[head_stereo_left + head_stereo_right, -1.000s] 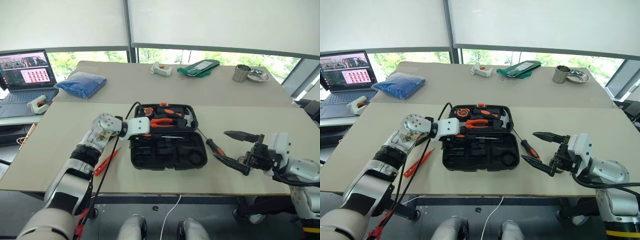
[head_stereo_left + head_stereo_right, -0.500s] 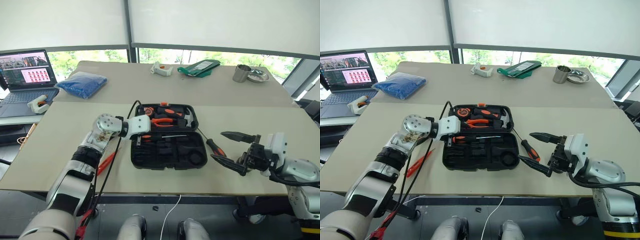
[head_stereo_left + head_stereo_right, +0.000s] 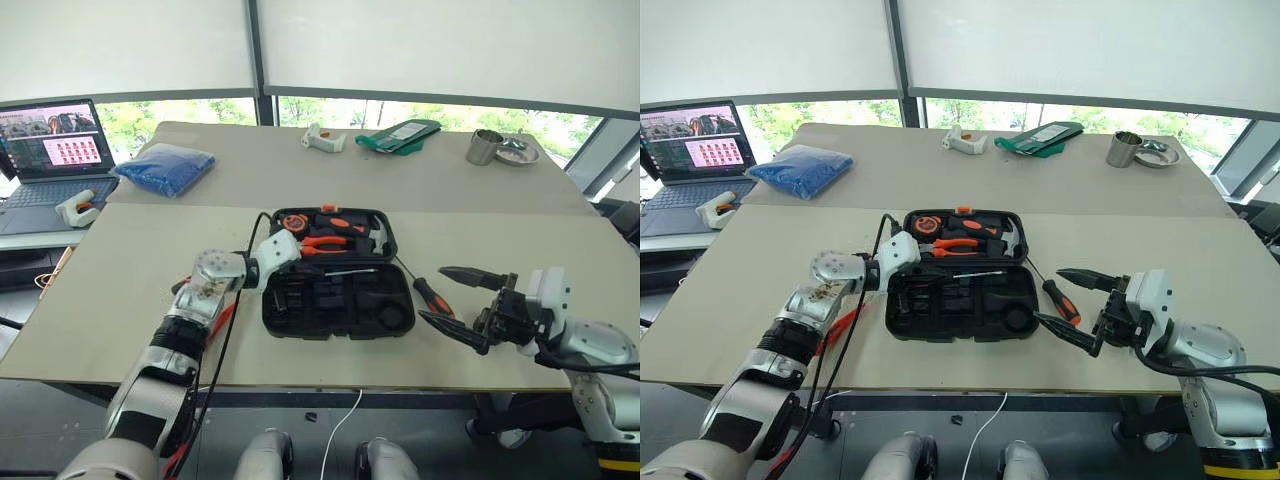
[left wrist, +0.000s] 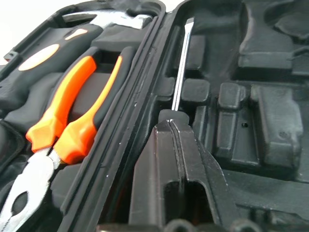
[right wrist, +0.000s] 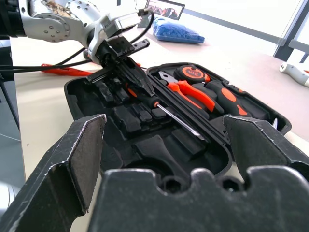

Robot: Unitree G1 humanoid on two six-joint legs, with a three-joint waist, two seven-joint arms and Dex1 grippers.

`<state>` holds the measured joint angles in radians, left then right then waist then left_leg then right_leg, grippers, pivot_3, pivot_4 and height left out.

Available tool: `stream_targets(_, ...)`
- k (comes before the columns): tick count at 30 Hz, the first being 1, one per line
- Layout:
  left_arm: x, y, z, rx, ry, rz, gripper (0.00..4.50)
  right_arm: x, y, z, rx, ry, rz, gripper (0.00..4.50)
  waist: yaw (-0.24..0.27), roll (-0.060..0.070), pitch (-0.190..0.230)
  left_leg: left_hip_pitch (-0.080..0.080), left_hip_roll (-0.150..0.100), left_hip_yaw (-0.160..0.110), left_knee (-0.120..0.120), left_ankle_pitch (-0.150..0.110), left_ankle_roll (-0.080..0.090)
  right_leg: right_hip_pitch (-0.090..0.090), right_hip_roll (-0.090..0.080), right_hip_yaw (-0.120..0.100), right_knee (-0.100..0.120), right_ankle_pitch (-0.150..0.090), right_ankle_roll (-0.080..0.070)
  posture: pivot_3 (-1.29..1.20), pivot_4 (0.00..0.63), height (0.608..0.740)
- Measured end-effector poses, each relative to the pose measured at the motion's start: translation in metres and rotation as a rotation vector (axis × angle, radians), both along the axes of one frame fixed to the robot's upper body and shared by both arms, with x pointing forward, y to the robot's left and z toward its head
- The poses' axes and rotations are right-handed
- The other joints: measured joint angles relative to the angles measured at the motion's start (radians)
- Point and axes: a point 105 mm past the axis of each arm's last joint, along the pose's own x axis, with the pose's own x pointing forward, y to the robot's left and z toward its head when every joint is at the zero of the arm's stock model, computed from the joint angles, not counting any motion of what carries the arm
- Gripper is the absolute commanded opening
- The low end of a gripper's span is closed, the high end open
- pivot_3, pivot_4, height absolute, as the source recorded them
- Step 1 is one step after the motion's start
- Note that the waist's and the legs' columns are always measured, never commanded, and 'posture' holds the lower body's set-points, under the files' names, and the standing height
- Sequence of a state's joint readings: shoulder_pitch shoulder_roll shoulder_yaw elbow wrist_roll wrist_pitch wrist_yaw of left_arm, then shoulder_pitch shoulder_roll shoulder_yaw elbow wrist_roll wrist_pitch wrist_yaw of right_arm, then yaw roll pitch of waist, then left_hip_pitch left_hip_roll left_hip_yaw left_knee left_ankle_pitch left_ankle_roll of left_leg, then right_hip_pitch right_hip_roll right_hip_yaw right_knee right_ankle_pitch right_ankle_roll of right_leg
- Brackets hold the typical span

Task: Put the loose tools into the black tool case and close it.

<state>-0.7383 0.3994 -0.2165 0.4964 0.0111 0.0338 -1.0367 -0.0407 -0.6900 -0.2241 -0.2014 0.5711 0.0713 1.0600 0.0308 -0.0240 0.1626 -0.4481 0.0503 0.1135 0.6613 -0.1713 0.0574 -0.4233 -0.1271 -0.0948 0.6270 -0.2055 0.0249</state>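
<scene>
Left hand (image 5: 126,67) clamped on screwdriver (image 5: 166,112) inside case (image 3: 400,325); right hand (image 3: 462,298) spread beside its edge.

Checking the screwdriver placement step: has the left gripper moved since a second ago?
Yes. The left gripper now shows shut over the screwdriver in the black tool case; against the case's left edge, its white wrist sits lower and nearer the case's near half.

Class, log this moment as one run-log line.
left gripper: jaws shut, tips at screwdriver in open tool case | right gripper: jaws open, beside case | second screwdriver, tester: on table
</scene>
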Motion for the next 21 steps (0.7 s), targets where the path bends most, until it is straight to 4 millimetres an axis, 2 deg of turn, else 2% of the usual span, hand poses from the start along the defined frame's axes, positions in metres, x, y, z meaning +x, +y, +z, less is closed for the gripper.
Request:
stream_targets(12, -0.004, -0.009, -0.006, 0.04, -0.015, 0.004, 0.04, -0.003, -0.002, -0.007, 0.019, 0.026, -0.022, 4.5, 0.008, 0.001, -0.001, 0.002, 0.0, 0.0, 0.0, -0.002, -0.003, 0.002, -0.001, 0.0, 0.0, 0.0, 0.0, 0.0, 0.15, 0.74)
stream_targets(15, -0.008, -0.011, -0.005, -0.05, -0.021, -0.008, 0.69, 0.0, -0.012, -0.006, 0.044, 0.015, -0.092, 4.5, 0.009, 0.001, -0.001, 0.001, 0.0, 0.0, 0.0, -0.002, -0.003, 0.001, -0.001, 0.0, 0.0, 0.0, 0.0, 0.0, 0.15, 0.74)
stream_targets(16, -0.012, -0.014, 0.002, -0.131, -0.044, -0.041, 1.11, -0.001, -0.018, -0.006, 0.047, 0.011, -0.127, 4.5, 0.01, 0.001, 0.0, 0.001, 0.0, 0.0, 0.0, -0.002, -0.003, 0.0, -0.001, 0.0, 0.0, 0.0, 0.0, 0.0, 0.15, 0.74)
stream_targets(19, -0.029, -0.007, 0.041, -0.319, -0.161, -0.151, 2.2, -0.006, -0.039, -0.012, 0.035, 0.018, -0.232, 4.5, 0.008, 0.001, 0.0, -0.001, 0.001, 0.0, 0.0, 0.0, 0.0, -0.001, -0.001, 0.0, 0.0, 0.002, -0.004, 0.0, 0.15, 0.74)
stream_targets(21, -0.039, 0.013, 0.063, -0.34, -0.225, -0.194, 2.96, -0.014, -0.056, -0.025, -0.034, 0.066, -0.306, 4.5, 0.006, 0.002, -0.001, 0.0, 0.0, 0.001, 0.0, 0.0, 0.0, 0.0, -0.001, 0.0, 0.0, 0.001, -0.003, 0.0, 0.15, 0.74)
